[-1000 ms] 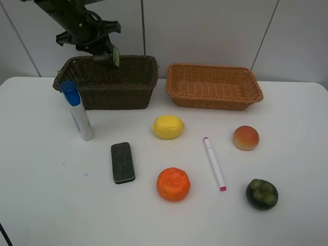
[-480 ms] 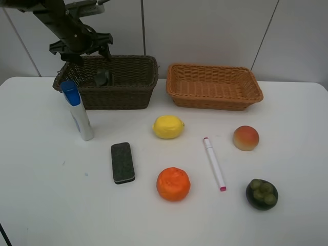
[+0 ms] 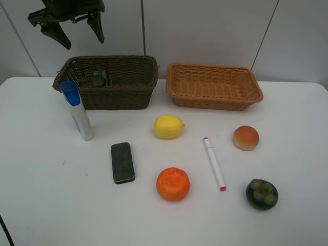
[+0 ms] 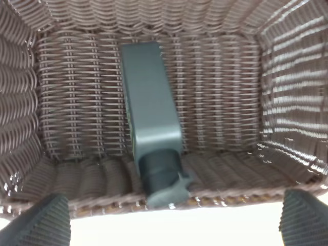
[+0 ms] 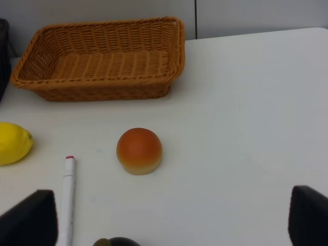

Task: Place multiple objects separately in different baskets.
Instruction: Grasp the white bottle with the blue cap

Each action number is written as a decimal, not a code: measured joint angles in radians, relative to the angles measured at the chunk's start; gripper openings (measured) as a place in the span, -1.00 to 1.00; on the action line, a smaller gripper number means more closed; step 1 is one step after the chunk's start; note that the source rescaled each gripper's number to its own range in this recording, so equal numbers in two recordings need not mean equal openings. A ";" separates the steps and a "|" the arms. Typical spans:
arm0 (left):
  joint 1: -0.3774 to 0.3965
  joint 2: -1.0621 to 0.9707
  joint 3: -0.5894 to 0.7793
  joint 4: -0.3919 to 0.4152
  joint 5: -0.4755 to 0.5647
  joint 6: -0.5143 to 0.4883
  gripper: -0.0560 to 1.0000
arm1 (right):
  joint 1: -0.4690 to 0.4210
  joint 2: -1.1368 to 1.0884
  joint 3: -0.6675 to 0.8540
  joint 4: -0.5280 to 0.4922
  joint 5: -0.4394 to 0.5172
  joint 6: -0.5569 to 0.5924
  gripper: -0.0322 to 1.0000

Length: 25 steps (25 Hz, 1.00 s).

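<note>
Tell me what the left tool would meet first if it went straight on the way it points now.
Probably the dark green pump bottle lying in the dark brown woven wicker basket; the open left tool hangs above it, aimed down. Depth is unclear.

No text, label, brand or number is reading clearly in any view. The white blue-capped tube (image 3: 78, 117) is showing a faint bluish print on its body, too small to make out. The dark green pump bottle (image 4: 151, 110) is lying with a plain, unmarked face turned up.
</note>
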 joint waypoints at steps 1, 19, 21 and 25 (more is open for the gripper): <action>0.000 -0.021 0.006 -0.005 0.004 -0.005 1.00 | 0.000 0.000 0.000 0.000 0.000 0.000 1.00; 0.000 -0.449 0.762 -0.025 -0.007 -0.068 1.00 | 0.000 0.000 0.000 0.000 0.000 0.000 1.00; 0.000 -0.416 0.767 -0.035 -0.032 -0.073 1.00 | 0.000 0.000 0.000 0.000 0.000 0.000 1.00; 0.000 -0.329 0.767 -0.050 -0.111 -0.076 1.00 | 0.000 0.000 0.000 0.000 0.000 0.000 1.00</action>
